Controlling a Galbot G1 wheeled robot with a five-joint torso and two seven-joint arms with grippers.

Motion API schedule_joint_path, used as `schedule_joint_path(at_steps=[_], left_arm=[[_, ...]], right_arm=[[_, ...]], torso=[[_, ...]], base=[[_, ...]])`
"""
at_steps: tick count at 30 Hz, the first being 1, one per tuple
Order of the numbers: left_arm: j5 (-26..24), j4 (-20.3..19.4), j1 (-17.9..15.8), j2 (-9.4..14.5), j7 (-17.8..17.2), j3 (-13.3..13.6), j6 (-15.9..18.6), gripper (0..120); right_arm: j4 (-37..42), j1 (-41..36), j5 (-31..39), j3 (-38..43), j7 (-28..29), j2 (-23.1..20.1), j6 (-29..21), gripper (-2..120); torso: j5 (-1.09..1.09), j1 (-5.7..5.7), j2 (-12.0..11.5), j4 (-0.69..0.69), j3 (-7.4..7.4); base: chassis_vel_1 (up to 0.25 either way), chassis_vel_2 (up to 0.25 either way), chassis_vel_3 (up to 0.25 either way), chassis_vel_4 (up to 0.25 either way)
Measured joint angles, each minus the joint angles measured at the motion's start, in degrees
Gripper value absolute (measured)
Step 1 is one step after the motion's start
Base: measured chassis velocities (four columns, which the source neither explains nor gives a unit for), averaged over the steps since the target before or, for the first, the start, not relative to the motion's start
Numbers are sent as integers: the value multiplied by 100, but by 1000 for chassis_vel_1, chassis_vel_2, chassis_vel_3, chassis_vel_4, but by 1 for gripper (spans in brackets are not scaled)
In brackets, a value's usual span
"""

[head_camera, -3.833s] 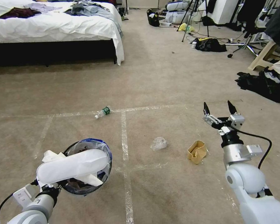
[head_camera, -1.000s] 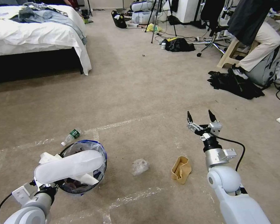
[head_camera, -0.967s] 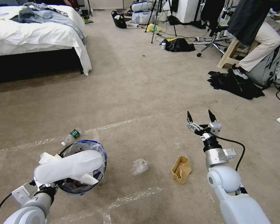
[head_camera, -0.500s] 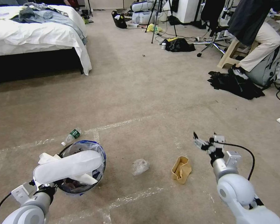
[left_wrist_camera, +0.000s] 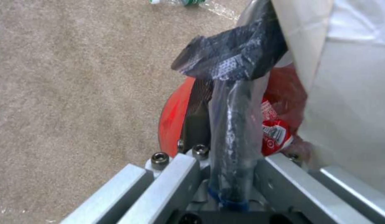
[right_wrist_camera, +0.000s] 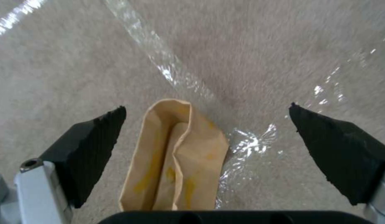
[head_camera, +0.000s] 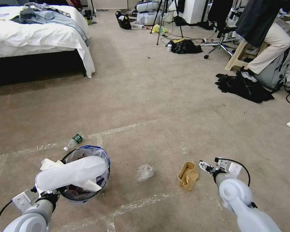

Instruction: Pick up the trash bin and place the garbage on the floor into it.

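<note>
From the head, my left gripper [head_camera: 50, 192] holds the trash bin [head_camera: 87, 172] near left; a bottle [head_camera: 73, 140] lies beyond, a clear wrapper [head_camera: 145, 172] to its right.

Left wrist: my fingers [left_wrist_camera: 188, 174] clamp the bin's bagged rim.

Right wrist: my right gripper [right_wrist_camera: 209, 137] gapes wide, empty, over the brown paper bag [right_wrist_camera: 176, 158] on taped carpet [right_wrist_camera: 55, 71].

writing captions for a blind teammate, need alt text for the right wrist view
The right gripper, its two black fingertips spread wide open, hangs over a crumpled tan cardboard piece lying on the beige carpet floor. The cardboard sits between the fingers, nearer one, untouched; a shiny clear tape strip crosses the carpet beyond it.
</note>
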Motion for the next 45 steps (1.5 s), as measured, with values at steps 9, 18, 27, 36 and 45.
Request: schedule_joint_path(at_steps=[9,18,27,36,45], left_arm=[[48,-60,41,-50,0,19,-15,0],[54,-127,88,-91,-3,-12,-32,0],[66,-145,87,-122,-3,0,-58,0],[76,-135,67,-122,-3,5,-76,0],[83,-127,70,-126,-4,8,-85,0]], right_arm=[[-1375,787,-2,-575,-251,620,78,93],[-2026,1104,-204,-923,-380,1028,127,90],[-2629,1222,-389,-971,-553,1198,231,83],[-2648,1157,-479,-950,-648,1188,308,53],[-2612,1065,-588,-944,-740,1149,408,19]], torso=[[0,0,0,0,0],[-1,0,0,0,0],[0,0,0,-1,0],[0,0,0,-1,0],[0,0,0,-1,0]], base=[[0,0,0,0],[0,0,0,0],[0,0,0,0],[0,0,0,0],[0,0,0,0]])
